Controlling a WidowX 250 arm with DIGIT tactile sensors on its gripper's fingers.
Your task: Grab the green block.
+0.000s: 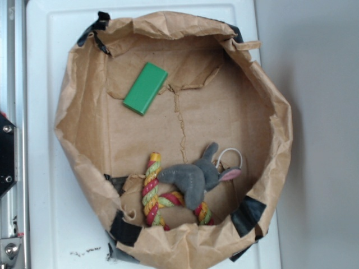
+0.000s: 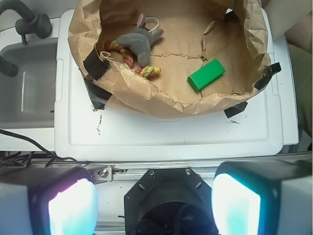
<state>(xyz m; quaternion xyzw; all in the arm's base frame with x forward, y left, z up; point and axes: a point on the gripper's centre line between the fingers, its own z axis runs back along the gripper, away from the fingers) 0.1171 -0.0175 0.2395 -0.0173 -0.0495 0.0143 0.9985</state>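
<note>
The pincer (image 2: 154, 198) is released: in the wrist view its two fingers (image 2: 73, 205) stand wide apart at the bottom of the picture, with nothing between them, above the near edge of the white worktop (image 2: 171, 132). It is well apart from everything it must reach, so the step in hand is, I judge, the approach.

To do this well, the pincer should travel forward and a little to its right, pass over the crumpled near wall of the paper tray (image 2: 146, 100), and only then go down. The wall stands up and is soft, so a low path could catch it and drag the tray. The jaws should be turned so that they close across the short width of the block, not along its length. The block lies at an angle, so the wrist needs some rotation first.

The block (image 2: 207, 75) lies flat on the tray floor, ahead and to the right of the pincer, just behind the near wall. It is plain bright green, rectangular, with smooth faces and clean edges, and nothing touches it.

Farther ahead and to the left lie a grey toy (image 2: 138, 41) and a rope (image 2: 129, 58), well apart from the block, so they should not disturb the grasp.
</note>
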